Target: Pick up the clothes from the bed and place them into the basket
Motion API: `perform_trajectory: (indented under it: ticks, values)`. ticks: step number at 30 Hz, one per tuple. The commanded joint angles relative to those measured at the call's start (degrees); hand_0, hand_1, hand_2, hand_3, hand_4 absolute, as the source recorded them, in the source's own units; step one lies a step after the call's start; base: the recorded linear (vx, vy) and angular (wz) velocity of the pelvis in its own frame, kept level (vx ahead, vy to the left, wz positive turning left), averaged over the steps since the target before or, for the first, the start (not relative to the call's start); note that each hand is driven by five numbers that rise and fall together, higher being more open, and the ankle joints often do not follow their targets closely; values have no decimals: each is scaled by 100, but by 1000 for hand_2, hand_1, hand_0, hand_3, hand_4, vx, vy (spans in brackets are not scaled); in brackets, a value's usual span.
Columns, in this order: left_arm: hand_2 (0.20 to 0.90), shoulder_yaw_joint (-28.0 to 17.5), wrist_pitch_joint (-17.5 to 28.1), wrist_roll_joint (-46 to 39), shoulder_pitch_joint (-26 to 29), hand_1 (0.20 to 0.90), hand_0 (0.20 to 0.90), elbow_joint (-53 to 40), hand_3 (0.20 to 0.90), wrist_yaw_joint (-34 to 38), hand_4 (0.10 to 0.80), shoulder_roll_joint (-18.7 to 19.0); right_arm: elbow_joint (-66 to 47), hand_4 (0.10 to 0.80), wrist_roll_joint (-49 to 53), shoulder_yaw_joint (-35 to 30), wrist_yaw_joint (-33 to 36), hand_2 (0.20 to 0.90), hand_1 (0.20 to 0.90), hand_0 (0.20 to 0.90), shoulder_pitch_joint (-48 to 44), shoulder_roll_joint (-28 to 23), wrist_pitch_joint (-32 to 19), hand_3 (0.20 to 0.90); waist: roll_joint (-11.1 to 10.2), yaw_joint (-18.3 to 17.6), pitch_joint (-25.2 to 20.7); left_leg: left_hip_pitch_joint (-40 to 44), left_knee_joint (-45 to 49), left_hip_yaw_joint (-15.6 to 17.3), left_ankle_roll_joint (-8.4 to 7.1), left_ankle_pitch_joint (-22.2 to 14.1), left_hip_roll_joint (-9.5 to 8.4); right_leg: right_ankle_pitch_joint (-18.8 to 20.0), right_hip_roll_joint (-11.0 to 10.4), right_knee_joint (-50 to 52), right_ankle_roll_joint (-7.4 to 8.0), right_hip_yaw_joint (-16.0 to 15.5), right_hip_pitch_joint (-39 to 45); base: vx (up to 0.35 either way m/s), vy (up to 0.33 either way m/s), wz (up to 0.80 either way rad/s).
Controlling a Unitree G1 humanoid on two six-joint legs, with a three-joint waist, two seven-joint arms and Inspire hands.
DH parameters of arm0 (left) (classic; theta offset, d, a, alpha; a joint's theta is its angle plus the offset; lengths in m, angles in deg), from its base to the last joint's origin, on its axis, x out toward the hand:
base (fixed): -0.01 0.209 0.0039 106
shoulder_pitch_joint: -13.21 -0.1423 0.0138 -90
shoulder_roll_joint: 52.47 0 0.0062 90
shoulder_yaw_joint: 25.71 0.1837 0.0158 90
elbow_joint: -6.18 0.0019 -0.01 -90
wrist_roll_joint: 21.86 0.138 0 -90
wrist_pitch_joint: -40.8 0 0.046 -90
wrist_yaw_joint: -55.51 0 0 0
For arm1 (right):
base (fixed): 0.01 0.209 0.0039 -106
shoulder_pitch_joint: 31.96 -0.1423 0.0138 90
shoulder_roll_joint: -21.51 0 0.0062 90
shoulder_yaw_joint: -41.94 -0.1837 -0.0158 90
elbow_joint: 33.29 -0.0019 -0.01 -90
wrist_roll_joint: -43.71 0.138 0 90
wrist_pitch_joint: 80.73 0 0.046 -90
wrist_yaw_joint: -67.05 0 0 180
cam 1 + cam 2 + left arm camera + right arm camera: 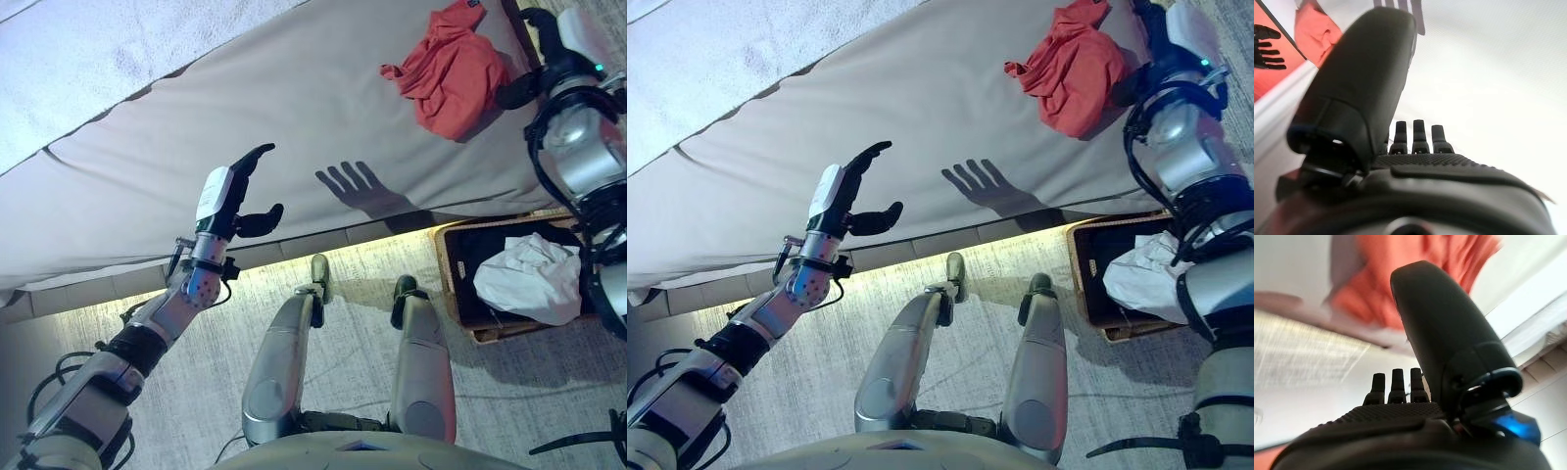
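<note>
A crumpled red garment (451,73) lies on the beige bed (294,117) at the far right. My right hand (529,59) is open at the garment's right edge, with its thumb by the cloth and nothing held. In the right wrist view the red garment (1400,284) shows just past the straight fingers (1393,382). Over the bed's front edge at the left, my left hand (240,191) is raised and open, holding nothing. A woven basket (446,274) stands on the floor at the right, below the bed, with a white cloth (529,279) inside it.
A pale, lighter-coloured surface (98,59) runs beyond the bed at the upper left. Grey carpet (196,392) covers the floor in front of the bed. The basket sits close to the bed's front edge, under my right arm.
</note>
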Motion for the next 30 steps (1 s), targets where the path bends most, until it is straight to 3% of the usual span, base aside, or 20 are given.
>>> perform_trajectory:
  ticks: [1, 13, 19, 21, 22, 30]
  values:
    - [900, -637, 567, -254, -36, 900, 900, -969, 900, 138, 800, 105, 72, 800, 243, -199, 452, 900, 900, 900, -727, -231, -121, 900, 40, 111, -171, -205, 910, -210, 123, -1042, -298, -69, 430, 66, -431, -485, -79, -27, -108, 25]
    - [900, -808, 655, -283, -321, 900, 900, -1480, 900, 332, 800, 424, 1144, 800, 153, 108, 33, 900, 900, 900, -1068, -71, 48, 900, 64, 481, -171, -1268, 1408, -363, 263, -989, -282, -151, 481, 599, -525, -630, -1010, -27, -62, 13]
    - [900, -871, 629, -304, -465, 900, 900, -1741, 900, 250, 800, 530, 1627, 800, 21, 370, -118, 900, 900, 900, -1338, -67, 37, 900, 95, 622, -171, -1488, 1836, -385, 308, -1274, -325, -351, 488, 905, -500, -605, -1182, 23, -17, 6]
    - [900, -892, 589, -302, -481, 900, 900, -1805, 900, 241, 800, 567, 1684, 561, 58, 429, -106, 695, 695, 695, -1347, -85, 10, 661, 74, 648, -171, -1543, 1918, -389, 331, -1308, -323, -364, 483, 956, -500, -634, -1213, -7, -11, 2]
    - [900, -900, 574, -303, -490, 900, 900, -1839, 900, 258, 800, 585, 1676, 100, 93, 426, -74, 300, 300, 300, -1342, -104, -13, 200, 58, 658, -171, -1577, 1978, -397, 344, -1332, -323, -370, 478, 990, -500, -651, -1234, -13, -25, 3]
    - [900, -929, 575, -250, -637, 900, 900, -1954, 900, 249, 800, 682, 1529, 100, 377, 194, 190, 300, 300, 300, -1226, -249, -235, 200, -28, 661, -171, -1463, 2049, -436, 346, -1383, -301, -357, 476, 942, -481, -700, -1055, -11, -11, 3]
